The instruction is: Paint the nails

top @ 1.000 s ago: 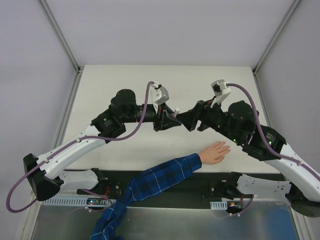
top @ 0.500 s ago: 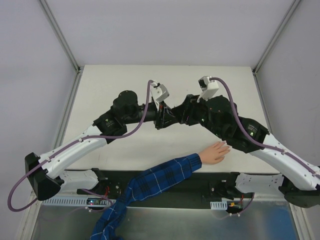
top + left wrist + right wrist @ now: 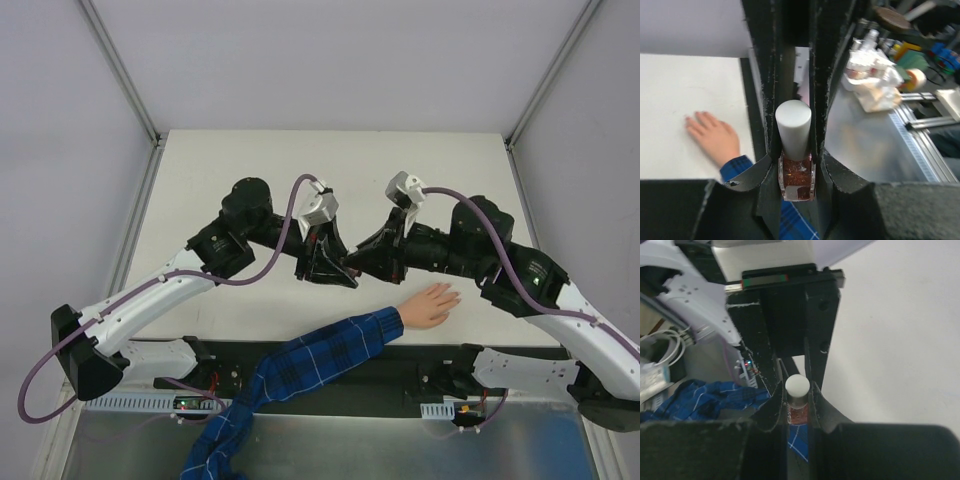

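Observation:
A small bottle of dark reddish polish [image 3: 796, 179] with a white cap [image 3: 793, 129] hangs above the table. My left gripper [image 3: 796, 161] is shut on its glass body. My right gripper [image 3: 797, 392] meets it head-on and is shut on the white cap [image 3: 797, 385]. In the top view the two grippers, left [image 3: 332, 268] and right [image 3: 362, 264], join at mid table. The pale peach hand [image 3: 432, 305] lies flat near the front edge, right of the grippers, its arm in a blue plaid sleeve [image 3: 320, 355]. The nails [image 3: 687, 119] are tiny and only faintly visible.
The white table [image 3: 250, 160] spreads behind the arms, with grey walls and frame posts around it. A black rail [image 3: 330, 378] runs along the near edge. Beyond the table, a metal bench carries cluttered supplies [image 3: 875, 75].
My right gripper has closed from wide open onto the bottle's cap. Both grippers and the bottle have shifted toward the near edge, and the left wrist has turned.

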`<state>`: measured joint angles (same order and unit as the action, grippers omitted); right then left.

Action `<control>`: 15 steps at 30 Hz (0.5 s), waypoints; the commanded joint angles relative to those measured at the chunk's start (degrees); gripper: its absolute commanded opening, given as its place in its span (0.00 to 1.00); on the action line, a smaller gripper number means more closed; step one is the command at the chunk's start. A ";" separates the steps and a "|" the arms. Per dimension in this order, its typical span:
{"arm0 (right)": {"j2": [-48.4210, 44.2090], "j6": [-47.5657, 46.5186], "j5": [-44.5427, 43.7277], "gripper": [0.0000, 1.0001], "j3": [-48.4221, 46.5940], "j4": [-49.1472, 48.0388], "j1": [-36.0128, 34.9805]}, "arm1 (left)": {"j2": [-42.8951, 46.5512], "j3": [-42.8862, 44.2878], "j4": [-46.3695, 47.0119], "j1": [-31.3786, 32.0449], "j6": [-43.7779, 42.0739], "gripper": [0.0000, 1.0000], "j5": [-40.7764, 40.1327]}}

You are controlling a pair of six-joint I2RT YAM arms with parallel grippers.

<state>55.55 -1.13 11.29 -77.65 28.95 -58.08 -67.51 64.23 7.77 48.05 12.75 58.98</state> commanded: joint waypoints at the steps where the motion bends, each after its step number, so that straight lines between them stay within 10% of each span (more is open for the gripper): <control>1: 0.61 -1.96 16.75 0.01 0.74 -4.95 0.08 | 0.01 0.81 10.16 0.90 2.89 0.00 14.50; 3: -0.44 -0.64 13.08 0.02 1.88 -5.66 0.16 | -0.26 1.08 10.34 0.82 3.51 0.00 12.23; 10: -3.43 7.34 -6.00 0.65 -0.92 0.04 0.16 | 0.71 1.43 3.93 0.90 -0.79 0.00 0.64; 15: -4.13 13.07 -15.57 0.73 -1.80 3.82 -0.01 | 0.62 2.30 -0.64 0.82 -4.05 0.00 -7.64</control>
<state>52.53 5.34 6.90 -76.53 29.28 -57.98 -67.48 64.23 8.97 48.45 12.84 58.54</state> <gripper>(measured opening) 0.724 0.247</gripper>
